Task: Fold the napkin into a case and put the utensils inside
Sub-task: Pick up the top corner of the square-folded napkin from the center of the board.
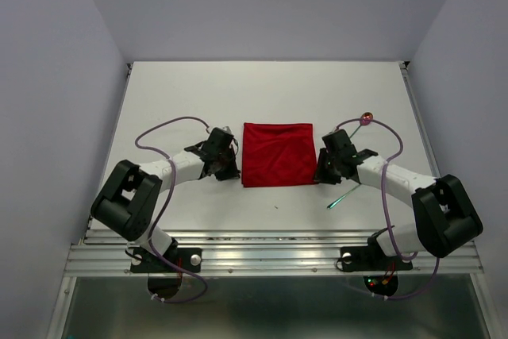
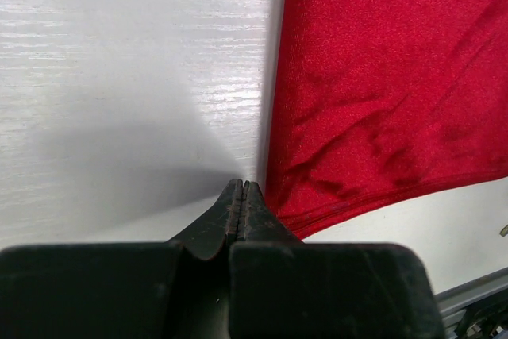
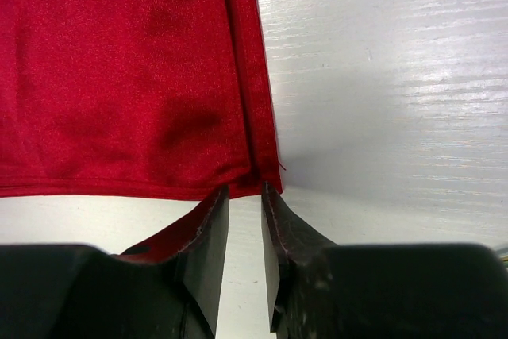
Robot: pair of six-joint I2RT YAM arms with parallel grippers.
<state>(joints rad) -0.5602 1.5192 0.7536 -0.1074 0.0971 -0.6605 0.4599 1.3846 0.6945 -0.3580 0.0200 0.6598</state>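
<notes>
The bright red soft cloth napkin [image 1: 278,154] lies flat in the middle of the white surface [image 1: 198,101], folded into a neat block with layered edges. The left tool [image 2: 240,188] has its two jaws pressed tight together, with its tip just beside the near left corner of the cloth and nothing between them. The right tool [image 3: 244,196] has its jaws spread a little, right at the near right corner, and it holds nothing. One thing could go wrong here: a jaw sits so close to that corner that it could snag the cloth and pull the fold open. The thin fork with the teal-green handle [image 1: 341,198] lies close by the right arm, so the arm could bump it away. The spoon with the shiny red-pink bowl [image 1: 366,119] lies farther back on the right. The cloth case has nothing in it; both utensils are outside. I can't be sure it has an open pocket yet.
</notes>
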